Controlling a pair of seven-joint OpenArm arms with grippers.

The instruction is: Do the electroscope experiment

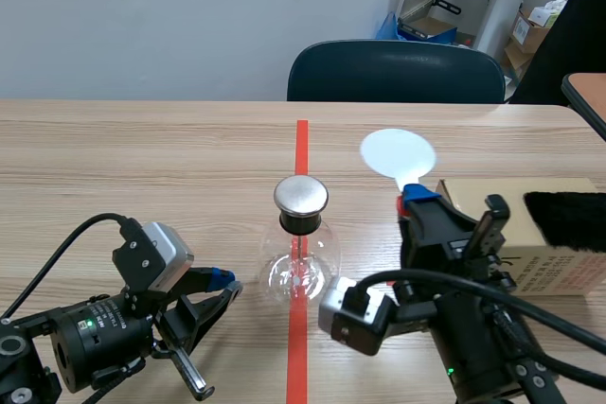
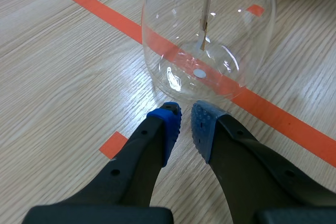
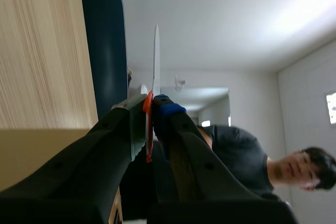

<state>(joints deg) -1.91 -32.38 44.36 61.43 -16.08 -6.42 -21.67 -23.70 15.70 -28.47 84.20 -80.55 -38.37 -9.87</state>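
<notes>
One clumsy swing of the paddle (image 1: 398, 153) pinched in the right gripper (image 1: 417, 201) could topple the flask (image 1: 299, 262) beside the closed, empty left gripper (image 2: 186, 115).

bare table (image 1: 142, 153) lying open across the upper left of the frame, glass flask (image 1: 301, 254) blocking the centre, white paddle (image 1: 398, 152) standing just right of it, cardboard box (image 1: 566, 272) filling the right edge, chair (image 1: 396, 71) closing off the top
</notes>
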